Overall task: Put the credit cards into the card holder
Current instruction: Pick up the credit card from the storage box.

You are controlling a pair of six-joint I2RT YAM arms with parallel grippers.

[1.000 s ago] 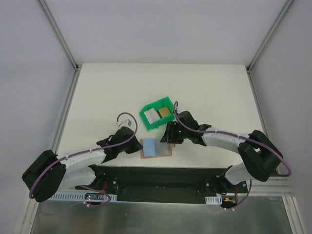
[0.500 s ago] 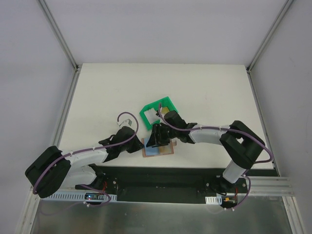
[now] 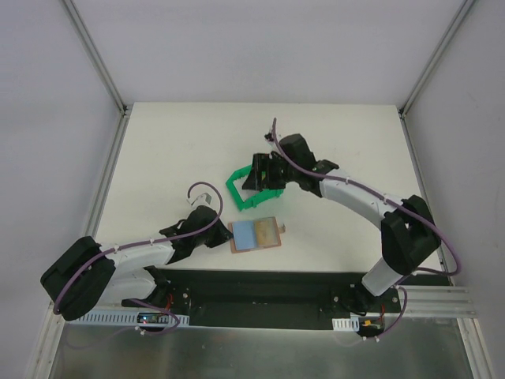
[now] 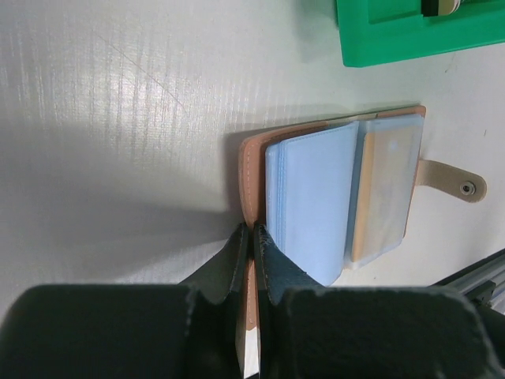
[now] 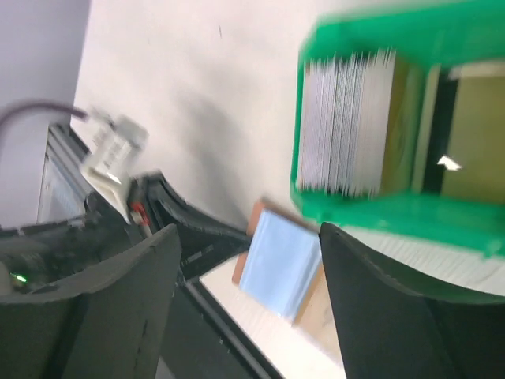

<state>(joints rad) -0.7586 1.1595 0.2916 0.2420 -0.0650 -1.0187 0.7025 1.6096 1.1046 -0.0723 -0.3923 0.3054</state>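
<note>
The card holder [image 4: 316, 197] lies open near the table's front edge, tan leather with blue-grey sleeves; it is also in the top view [image 3: 254, 234]. A gold-tan card [image 4: 387, 189] shows through its right sleeve. My left gripper [image 4: 252, 237] is shut on the holder's left leather edge. My right gripper [image 3: 256, 175] hangs open and empty over the green bin [image 3: 237, 193]. In the blurred right wrist view the bin [image 5: 371, 209] holds a stack of white-grey credit cards [image 5: 347, 122] and a gold-olive one [image 5: 465, 134].
The holder's snap tab [image 4: 458, 180] sticks out to its right. The black base rail [image 3: 260, 288] runs just in front of the holder. White tabletop [image 3: 355, 142] spreads behind and to the right of the bin.
My right gripper has left the card holder, moved back over the green bin and opened wider. The left gripper has kept its grip on the holder's edge.
</note>
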